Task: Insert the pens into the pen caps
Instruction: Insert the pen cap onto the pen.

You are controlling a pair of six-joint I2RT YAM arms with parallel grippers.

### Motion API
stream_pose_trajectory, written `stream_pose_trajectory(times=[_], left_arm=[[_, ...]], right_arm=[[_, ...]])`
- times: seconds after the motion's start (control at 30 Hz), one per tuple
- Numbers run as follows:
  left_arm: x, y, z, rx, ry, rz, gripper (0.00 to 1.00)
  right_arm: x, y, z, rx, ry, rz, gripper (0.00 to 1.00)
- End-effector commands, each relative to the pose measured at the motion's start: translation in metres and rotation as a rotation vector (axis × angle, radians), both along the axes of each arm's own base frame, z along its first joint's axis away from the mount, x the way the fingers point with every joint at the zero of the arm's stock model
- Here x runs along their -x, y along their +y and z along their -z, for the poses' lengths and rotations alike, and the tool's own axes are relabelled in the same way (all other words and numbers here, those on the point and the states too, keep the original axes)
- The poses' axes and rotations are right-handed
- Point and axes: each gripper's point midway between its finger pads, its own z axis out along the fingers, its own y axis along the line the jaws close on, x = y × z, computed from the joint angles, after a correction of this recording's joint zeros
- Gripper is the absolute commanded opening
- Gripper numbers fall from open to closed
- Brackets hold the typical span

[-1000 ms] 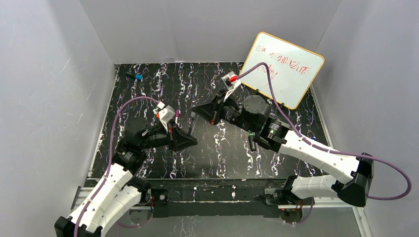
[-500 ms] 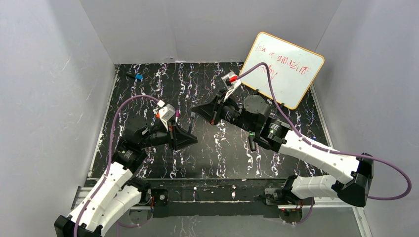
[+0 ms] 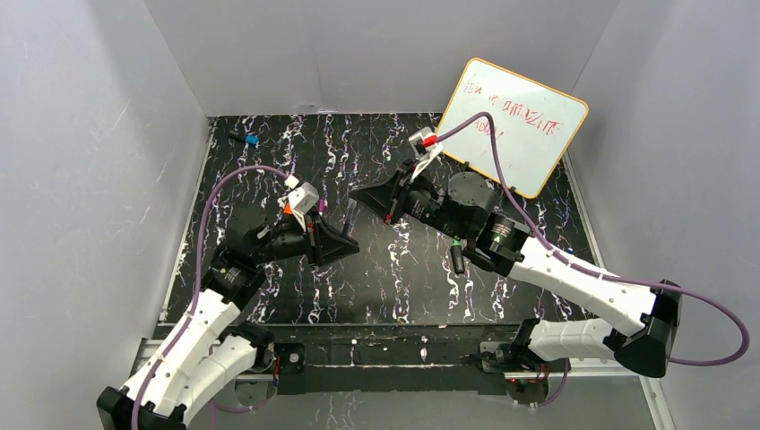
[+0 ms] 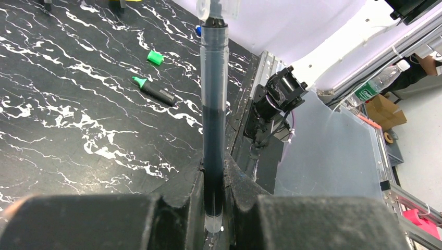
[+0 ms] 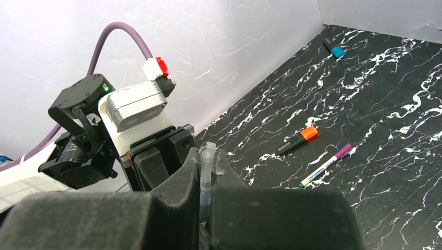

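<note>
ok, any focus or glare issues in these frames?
Left wrist: left fingers blurred up close, pen and green marker sharp. Right wrist: right fingers blurred, cap and orange marker sharper. Top: even light, no glare on whiteboard, its writing faint.

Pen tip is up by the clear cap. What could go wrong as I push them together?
The left gripper holds the dark pen only near its tail, so pushing may tilt it or slide it back through the jaws.
The clear cap is slim and clamped in the right gripper; an off-axis push could skew it or pop it out.
</note>
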Motion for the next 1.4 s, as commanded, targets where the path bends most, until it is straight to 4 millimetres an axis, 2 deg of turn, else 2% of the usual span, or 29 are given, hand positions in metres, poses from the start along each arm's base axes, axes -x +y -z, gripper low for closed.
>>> stream_pose_trajectory(times=[0.0, 0.23, 0.5, 0.63, 0.9, 1.17, 1.37], left_arm=[[-0.012, 0.000, -0.031, 0.036, -0.105, -0.048, 0.00], [-0.017, 0.000, -0.041, 0.035, -0.148, -0.060, 0.00], [-0.010, -0.008, -0.036, 0.033, -0.107, 0.033, 0.00], [-0.014, -0.007, -0.037, 0.026, -0.117, 0.010, 0.00], [-0.022, -0.007, -0.041, -0.019, -0.155, 0.011, 0.00], [-0.028, -0.005, -0.032, -0.094, -0.148, 0.009, 0.00], [-0.030, 0.001, -0.025, -0.142, -0.155, -0.017, 0.00]], right_arm=[[0.006, -0.007, -0.014, -0.043, -0.021, -0.008, 0.01], [0.007, -0.005, -0.004, -0.045, 0.004, -0.018, 0.01], [0.005, 0.001, -0.002, -0.059, 0.000, -0.024, 0.01], [0.009, 0.008, 0.001, -0.051, 0.003, -0.061, 0.01], [0.010, 0.010, 0.010, -0.012, 0.023, -0.073, 0.01], [0.024, 0.023, 0.025, 0.079, 0.059, -0.185, 0.01], [0.030, 0.019, 0.028, 0.129, 0.055, -0.209, 0.01]])
